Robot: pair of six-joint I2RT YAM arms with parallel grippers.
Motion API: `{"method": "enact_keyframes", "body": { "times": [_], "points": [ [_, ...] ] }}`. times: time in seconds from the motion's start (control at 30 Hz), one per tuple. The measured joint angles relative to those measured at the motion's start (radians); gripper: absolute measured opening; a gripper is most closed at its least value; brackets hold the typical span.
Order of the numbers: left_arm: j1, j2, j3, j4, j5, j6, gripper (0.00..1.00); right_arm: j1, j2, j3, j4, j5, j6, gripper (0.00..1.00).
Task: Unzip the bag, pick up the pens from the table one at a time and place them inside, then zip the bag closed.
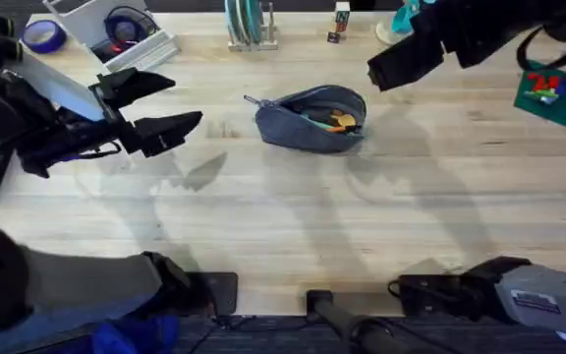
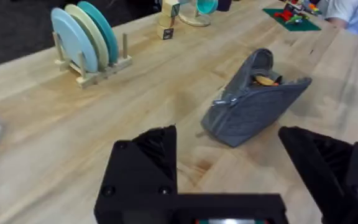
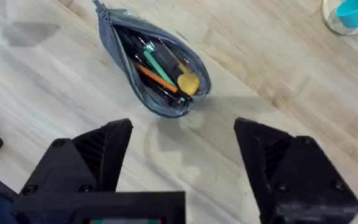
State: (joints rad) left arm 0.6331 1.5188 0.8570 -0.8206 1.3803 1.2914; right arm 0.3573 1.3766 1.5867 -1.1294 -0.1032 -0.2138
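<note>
The grey-blue bag (image 1: pixel 293 126) lies unzipped at the middle of the table (image 1: pixel 293 216), its mouth gaping. Inside lie an orange pen (image 3: pixel 157 78) and a green pen (image 3: pixel 157 59), beside a yellow object (image 3: pixel 188 82). The zipper pull (image 1: pixel 252 100) sticks out at the bag's left end. My left gripper (image 1: pixel 170 106) hovers open to the left of the bag, holding nothing, and the bag (image 2: pixel 253 109) shows beyond its fingers. Up and to the right of the bag, my right gripper (image 3: pixel 182 134) hangs open and empty, looking down into the bag (image 3: pixel 157 107).
A wooden rack of plates (image 1: pixel 249 25) stands at the back centre, with small blocks (image 1: pixel 340 22) beside it. At the back left sit a white bin (image 1: pixel 106 29) and a roll of tape (image 1: pixel 42 36). A green plate of bricks (image 1: pixel 558 88) lies at the right.
</note>
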Motion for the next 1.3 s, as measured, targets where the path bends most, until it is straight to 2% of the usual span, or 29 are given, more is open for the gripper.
{"method": "enact_keyframes", "body": {
  "times": [0.27,0.5,0.83,1.3],
  "points": [
    [-0.004,0.122,0.000,0.112,0.024,0.061,0.988,0.000,0.000,0.000,0.000,0.000,0.000,0.996],
    [-0.032,0.195,0.000,0.110,0.021,0.105,0.988,0.000,0.000,0.000,0.000,0.000,0.000,0.997],
    [-0.091,0.198,0.000,0.027,-0.020,0.176,0.988,0.000,0.000,0.000,0.000,0.000,0.000,0.997],
    [-0.092,0.198,0.000,0.041,-0.038,0.198,0.993,0.000,0.000,0.000,-0.017,0.000,0.000,0.997]
  ]
}}
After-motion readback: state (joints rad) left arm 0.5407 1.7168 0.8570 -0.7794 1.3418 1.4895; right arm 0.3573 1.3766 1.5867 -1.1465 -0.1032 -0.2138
